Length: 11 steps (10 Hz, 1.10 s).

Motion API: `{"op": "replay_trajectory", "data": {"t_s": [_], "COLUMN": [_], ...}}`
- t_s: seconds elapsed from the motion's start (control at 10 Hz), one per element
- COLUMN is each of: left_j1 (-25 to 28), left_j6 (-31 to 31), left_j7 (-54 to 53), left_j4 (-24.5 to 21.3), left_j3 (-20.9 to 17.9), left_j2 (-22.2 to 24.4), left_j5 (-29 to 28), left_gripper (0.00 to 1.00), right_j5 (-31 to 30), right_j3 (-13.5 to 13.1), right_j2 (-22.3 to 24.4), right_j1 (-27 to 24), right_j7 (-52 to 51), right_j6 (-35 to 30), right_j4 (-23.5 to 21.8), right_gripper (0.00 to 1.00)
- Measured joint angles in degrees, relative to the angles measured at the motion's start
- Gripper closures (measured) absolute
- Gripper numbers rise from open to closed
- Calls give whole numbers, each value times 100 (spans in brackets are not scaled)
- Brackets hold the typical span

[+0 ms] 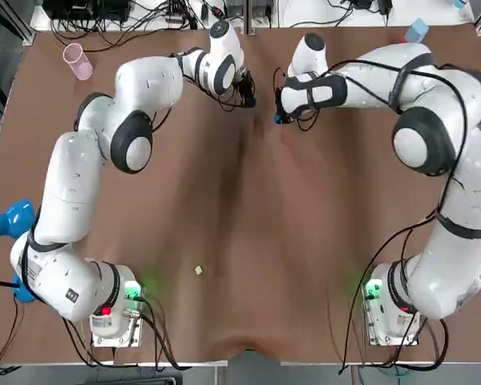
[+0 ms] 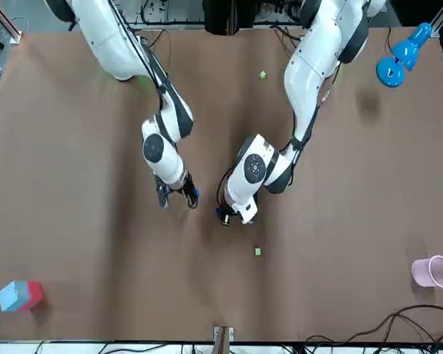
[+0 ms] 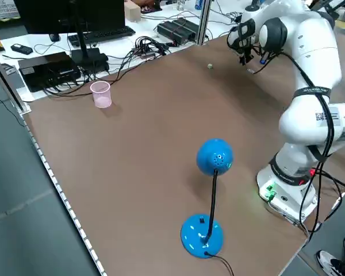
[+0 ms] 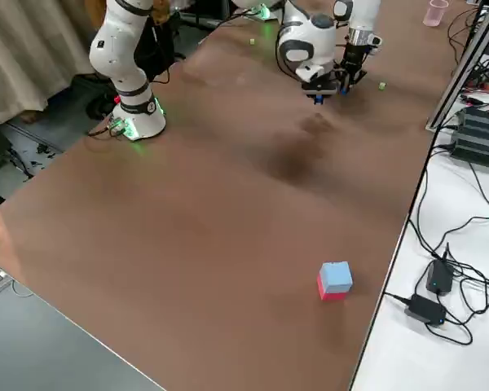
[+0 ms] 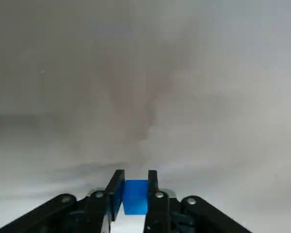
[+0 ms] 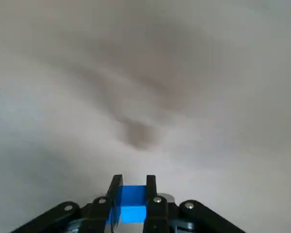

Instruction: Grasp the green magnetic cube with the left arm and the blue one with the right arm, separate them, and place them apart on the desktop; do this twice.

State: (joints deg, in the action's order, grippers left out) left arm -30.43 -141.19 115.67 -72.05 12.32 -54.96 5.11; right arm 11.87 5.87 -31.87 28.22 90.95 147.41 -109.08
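My left gripper hangs over the far middle of the table and is shut on a small blue cube. A short gap to its right, my right gripper is likewise shut on a blue cube. The front view shows both, the left gripper and the right gripper, just above the brown tabletop. One loose green cube lies beyond them near the far edge. A second green cube lies near the arms' bases.
A pink cup stands at the far left corner. A blue desk lamp stands at the table's left edge. A blue-and-red block sits at the far right corner. Cables run along the far edge.
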Motion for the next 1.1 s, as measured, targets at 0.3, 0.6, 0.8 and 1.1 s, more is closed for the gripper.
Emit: {"op": "replay_trajectory", "data": {"t_s": [0.3, 0.6, 0.8, 1.1], "left_j1": [-86, -542, -780, -1041], "left_j6": [-416, -447, -454, -414], "left_j7": [0, -31, -19, 9], "left_j4": [-6, -29, -26, -121], "left_j3": [10, 29, 42, 46], "left_j2": [-15, -148, -151, -180], "left_j5": [0, 0, 6, 16], "left_gripper": [76, 76, 76, 75], "right_j5": [-4, -29, -35, -43], "right_j3": [81, 123, 130, 124], "right_j2": [697, 1689, 2005, 2086], "right_j1": [209, 726, 1142, 1372], "right_j7": [-328, -1252, -2132, -3639], "right_j6": [-162, -702, -799, -790], "right_j4": [-877, -1797, -2302, -2847], "right_gripper": [77, 77, 77, 77]}}
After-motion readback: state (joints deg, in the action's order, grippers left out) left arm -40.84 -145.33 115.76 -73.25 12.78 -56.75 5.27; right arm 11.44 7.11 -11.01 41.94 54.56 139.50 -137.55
